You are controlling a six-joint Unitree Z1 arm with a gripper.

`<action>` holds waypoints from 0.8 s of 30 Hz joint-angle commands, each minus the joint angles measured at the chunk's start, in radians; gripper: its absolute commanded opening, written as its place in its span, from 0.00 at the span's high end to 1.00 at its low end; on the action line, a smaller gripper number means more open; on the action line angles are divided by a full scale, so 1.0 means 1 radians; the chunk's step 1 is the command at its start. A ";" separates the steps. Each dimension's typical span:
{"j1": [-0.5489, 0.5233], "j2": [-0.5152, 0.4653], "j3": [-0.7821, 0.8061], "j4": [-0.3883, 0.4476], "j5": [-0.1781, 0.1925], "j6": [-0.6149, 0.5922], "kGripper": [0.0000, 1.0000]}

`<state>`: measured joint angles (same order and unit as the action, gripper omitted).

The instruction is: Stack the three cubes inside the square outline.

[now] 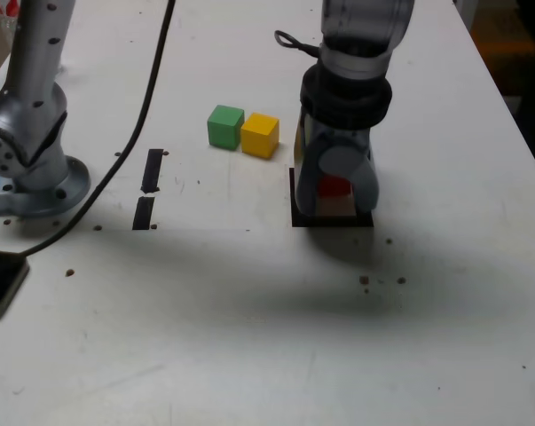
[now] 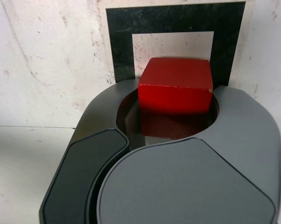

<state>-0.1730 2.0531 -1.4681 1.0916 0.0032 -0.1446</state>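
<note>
Red cube (image 2: 175, 95): sitting between the gripper's (image 2: 170, 107) fingers, grip or release unclear
Square outline (image 2: 170, 19): lying around or beneath the cube, its corners guiding placement
Yellow, green cubes (image 1: 260, 136): waiting outside

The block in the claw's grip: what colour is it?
The block is red, which shows best in the wrist view.
</note>
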 commanded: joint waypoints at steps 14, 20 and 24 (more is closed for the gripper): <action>-0.003 0.009 0.033 0.017 -0.046 0.004 0.42; -0.003 0.009 0.031 0.015 -0.047 0.010 0.34; -0.003 0.010 0.031 0.012 -0.047 0.011 0.30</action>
<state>-0.1739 2.0599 -1.4358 1.1053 -0.0433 -0.1358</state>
